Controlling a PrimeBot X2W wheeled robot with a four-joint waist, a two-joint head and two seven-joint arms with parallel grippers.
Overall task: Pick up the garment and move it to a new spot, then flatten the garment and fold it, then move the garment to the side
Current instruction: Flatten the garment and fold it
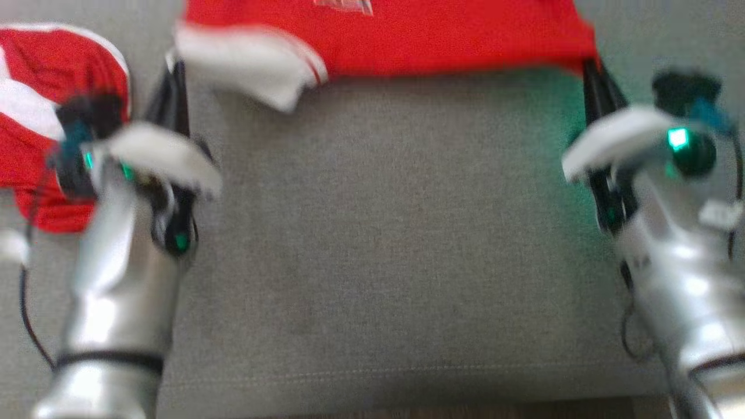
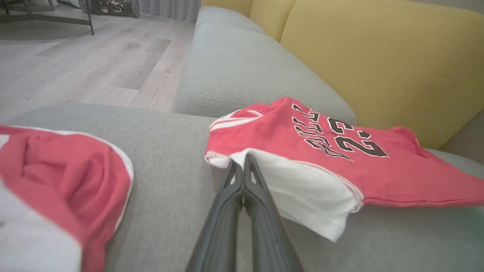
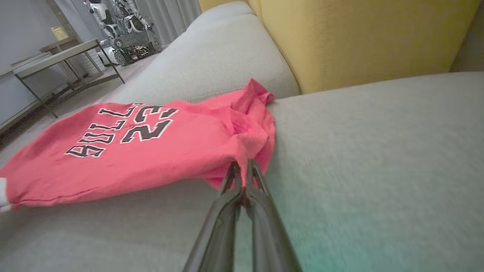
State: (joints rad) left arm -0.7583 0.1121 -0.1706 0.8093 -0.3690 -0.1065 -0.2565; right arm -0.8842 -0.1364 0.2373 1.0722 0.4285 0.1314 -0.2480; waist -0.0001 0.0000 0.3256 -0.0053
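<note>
A red sports jersey (image 2: 287, 139) with black "BULLS 23" lettering outlined in white lies spread across the grey sofa seat (image 1: 396, 233), close to the yellow back cushions (image 2: 378, 56). A white panel runs along the end of the jersey nearest the robot's left side. In the left wrist view, the left gripper (image 2: 244, 158) has its two long dark fingers pressed together on the near edge of the jersey, pinching the fabric of the white panel; a loose white flap hangs just beside the fingers. In the right wrist view, the right gripper (image 3: 242, 164) is likewise closed tight on the opposite near corner, with bunched red cloth caught between its fingertips. The near edge of the jersey appears slightly raised above the seat between the two grips, casting a shadow on the cushion below. The head view is blurred, with both silver forearms reaching up towards the jersey at the top of the frame. A second red and white garment (image 2: 68, 181) lies crumpled on the seat to the left, apart from the jersey. Pale wooden flooring (image 2: 94, 56) stretches beyond the sofa, and a low table (image 3: 56, 56) stands in the background.
</note>
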